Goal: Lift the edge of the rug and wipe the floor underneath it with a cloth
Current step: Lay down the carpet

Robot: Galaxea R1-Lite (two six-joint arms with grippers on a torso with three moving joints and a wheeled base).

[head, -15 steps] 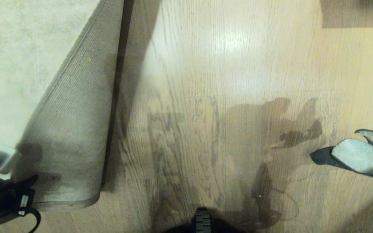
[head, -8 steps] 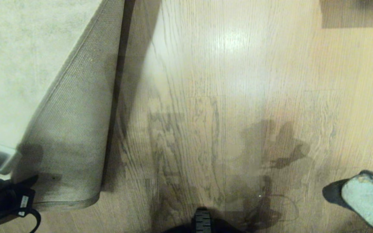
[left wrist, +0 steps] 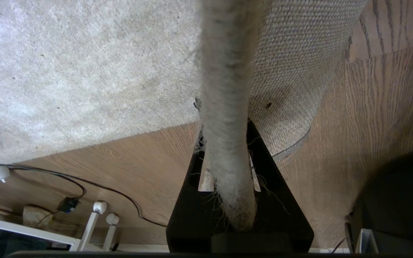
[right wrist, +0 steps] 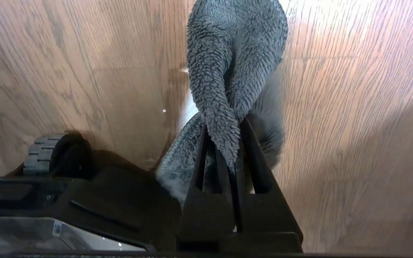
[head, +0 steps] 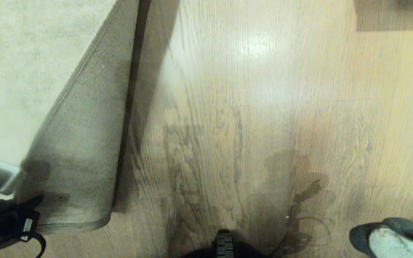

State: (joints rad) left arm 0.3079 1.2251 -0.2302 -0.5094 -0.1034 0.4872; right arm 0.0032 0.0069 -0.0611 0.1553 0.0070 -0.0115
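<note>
Rug corner held folded back while the cloth (head: 389,240) had moved toward the near right corner of the head view, away from mid-right a second before.

The left gripper (left wrist: 228,179) remained clenched on the rug edge (left wrist: 226,107), its tan woven backing turned up over the pale pile and one strip of wood-grain floor (head: 256,107) exposed beside it. The right gripper (right wrist: 224,154) gripped one cloth, grey terry twisted between its jaws, hanging well above the floor near the robot base (right wrist: 70,200). One rug, one cloth, two grippers.
</note>
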